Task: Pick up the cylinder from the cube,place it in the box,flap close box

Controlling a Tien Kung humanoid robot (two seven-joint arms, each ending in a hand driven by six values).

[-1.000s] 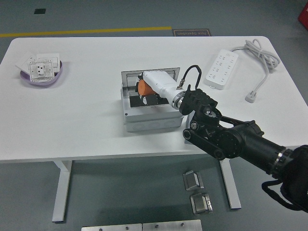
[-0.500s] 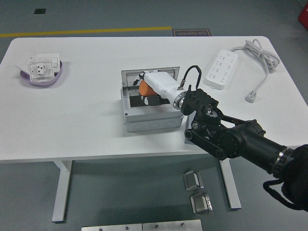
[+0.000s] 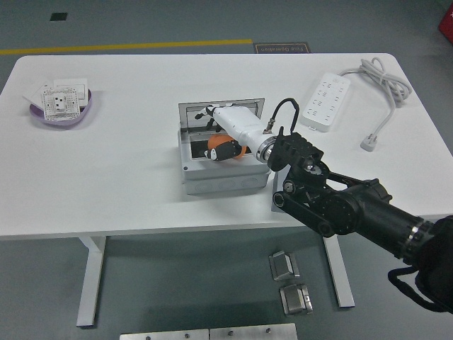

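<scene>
One step looks nearly done: your right hand (image 3: 216, 145) holds the orange cylinder (image 3: 228, 151) inside the box (image 3: 223, 177); release it, then close the flap (image 3: 190, 113) at 12 o'clock.

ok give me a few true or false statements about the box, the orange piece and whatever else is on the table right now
1. The right robot hand reaches over the open grey box. True.
2. The orange cylinder stands on the table beside the box. False: it is down inside the box, at the hand.
3. The box lid is shut flat. False: it stands open at the far side.
4. A white power strip lies right of the box. True.
5. The purple bowl sits at the table's near right corner. False: it is at the far left.
</scene>
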